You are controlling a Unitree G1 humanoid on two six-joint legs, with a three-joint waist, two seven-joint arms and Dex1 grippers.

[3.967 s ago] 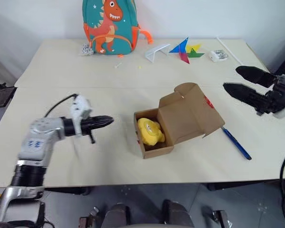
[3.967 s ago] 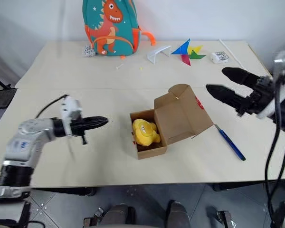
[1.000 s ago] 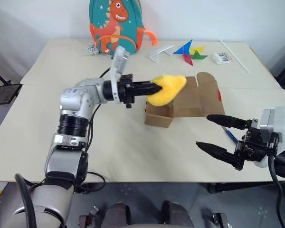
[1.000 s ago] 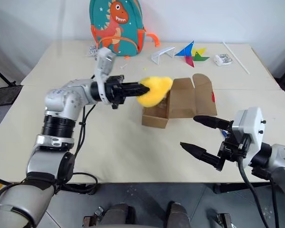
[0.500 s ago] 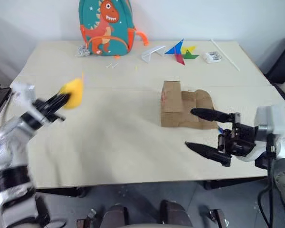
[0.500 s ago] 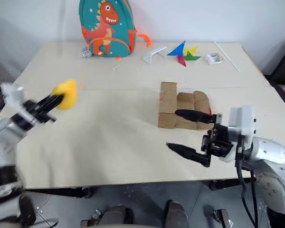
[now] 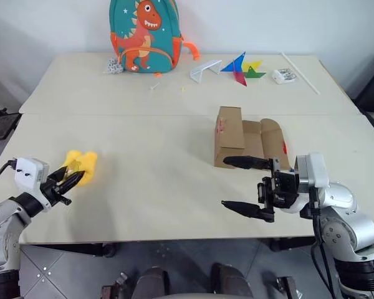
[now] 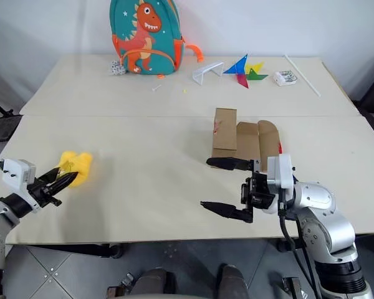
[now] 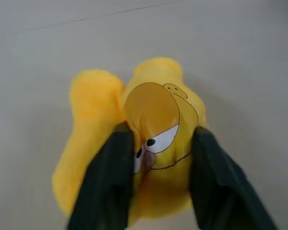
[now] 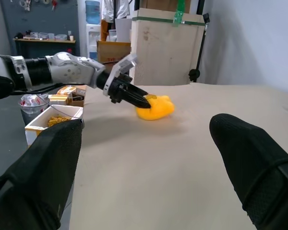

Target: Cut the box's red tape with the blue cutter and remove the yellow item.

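The yellow item (image 7: pixel 81 164) lies on the table near its left front edge. My left gripper (image 7: pixel 70 180) is at the toy, and in the left wrist view its black fingers (image 9: pixel 108 184) stand parted on either side of the toy's face (image 9: pixel 151 120). The box (image 7: pixel 230 141) lies tipped over at centre right with its flaps spread flat. A bit of red tape (image 7: pixel 284 147) shows on one flap. My right gripper (image 7: pixel 237 185) hovers wide open just in front of the box, holding nothing. The blue cutter is hidden.
A dinosaur backpack (image 7: pixel 143 34) stands at the far edge. Beside it lie a white folded card (image 7: pixel 204 70), a coloured pinwheel (image 7: pixel 243 67), a small white object (image 7: pixel 283 75) and a white rod (image 7: pixel 299 64). A seam (image 7: pixel 143 114) runs between the two tabletops.
My left arm swung the yellow item from above the box to the left and down onto the table, and its fingers spread. The right gripper moved left in front of the box.
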